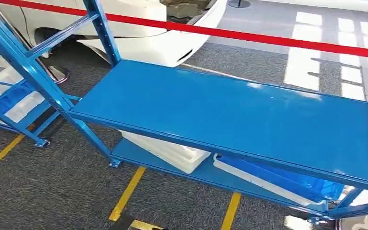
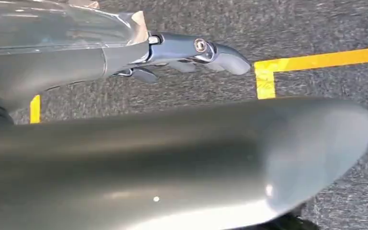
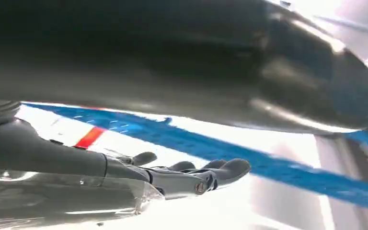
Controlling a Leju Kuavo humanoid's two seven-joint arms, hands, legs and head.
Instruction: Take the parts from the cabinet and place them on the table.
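A blue metal cabinet rack [image 1: 230,115] stands in front of me, its upper shelf bare and glossy. On its lower shelf lie stacked white trays [image 1: 172,153] and a blue bin with a white rim [image 1: 287,182]; what they hold is hidden. My left hand [image 2: 191,52] hangs over grey carpet with its fingers stretched out and nothing in them. In the right wrist view, my right hand [image 3: 191,175] has its fingers out straight and holds nothing, with a blue bar of the rack [image 3: 278,167] behind it.
A second blue rack [image 1: 9,96] with white trays stands at the left. Behind the cabinet, a red barrier tape [image 1: 268,37] runs across and a white car [image 1: 148,28] is parked. Yellow lines [image 1: 127,194] mark the grey carpet, and a yellow line [image 2: 316,60] lies under my left hand.
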